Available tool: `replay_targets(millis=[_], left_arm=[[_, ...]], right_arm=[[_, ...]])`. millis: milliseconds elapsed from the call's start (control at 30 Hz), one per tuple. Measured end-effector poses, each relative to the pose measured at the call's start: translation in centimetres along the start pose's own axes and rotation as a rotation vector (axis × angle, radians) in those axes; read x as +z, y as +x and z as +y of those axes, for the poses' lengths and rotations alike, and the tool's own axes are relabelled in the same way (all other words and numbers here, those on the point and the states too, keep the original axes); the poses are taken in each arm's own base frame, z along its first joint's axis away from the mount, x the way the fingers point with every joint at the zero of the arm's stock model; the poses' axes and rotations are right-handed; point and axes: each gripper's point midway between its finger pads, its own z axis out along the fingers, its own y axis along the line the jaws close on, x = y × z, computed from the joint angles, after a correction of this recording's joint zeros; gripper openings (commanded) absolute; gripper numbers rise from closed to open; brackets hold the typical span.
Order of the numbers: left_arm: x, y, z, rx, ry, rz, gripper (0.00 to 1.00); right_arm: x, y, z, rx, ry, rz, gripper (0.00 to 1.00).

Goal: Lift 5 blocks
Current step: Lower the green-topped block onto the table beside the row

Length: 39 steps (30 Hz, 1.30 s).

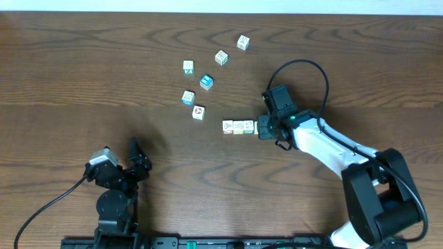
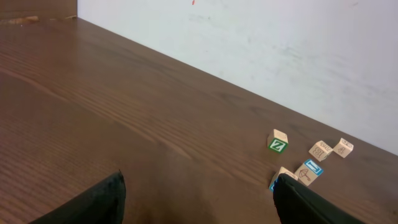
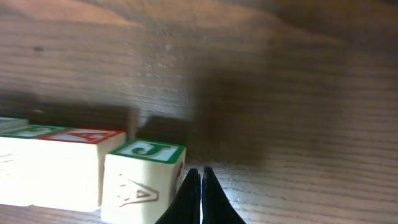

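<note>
With the spread left gripper [image 2: 199, 186] well apart, the right gripper [image 3: 200, 179], pressed together, is sitting at the right end of the left-right row of blocks [image 1: 238, 126], seemingly touching it.

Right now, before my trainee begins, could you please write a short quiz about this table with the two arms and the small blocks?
1. True or false: the left gripper is open and holds nothing.
2. How does the row of blocks lie? A: in a line ending beside the shut right gripper; B: scattered far from each other; C: stacked in a tower.
3. Fill in: the block next to that gripper shows the green letter ___ on its side.
Key: 1 true; 2 A; 3 J.
</note>
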Motion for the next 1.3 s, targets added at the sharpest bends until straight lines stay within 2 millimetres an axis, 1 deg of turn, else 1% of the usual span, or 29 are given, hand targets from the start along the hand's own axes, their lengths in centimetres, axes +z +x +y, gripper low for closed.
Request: replay_targets(millis=[133, 433, 1000, 1133, 1300], left_arm=[[0.0, 0.0, 0.0, 0.0, 0.0, 0.0, 0.77], [0.0, 0.0, 0.0, 0.0, 0.0, 0.0, 0.76], [0.0, 0.0, 0.0, 0.0, 0.0, 0.0, 0.77], [0.0, 0.0, 0.0, 0.0, 0.0, 0.0, 0.76], [0.0, 0.0, 0.0, 0.0, 0.0, 0.0, 0.76]], right_arm=[[0.5, 0.5, -0.2, -0.001, 0.006, 0.018, 0.01], [0.5, -0.5, 0.2, 0.001, -0.009, -0.021, 0.01], [0.5, -1.3, 0.9, 0.002, -0.041, -0.051, 0.01], [0.5, -1.0, 0.8, 0.002, -0.038, -0.042, 0.01], [0.5, 0.0, 0.5, 0.0, -0.025, -0.001, 0.01]])
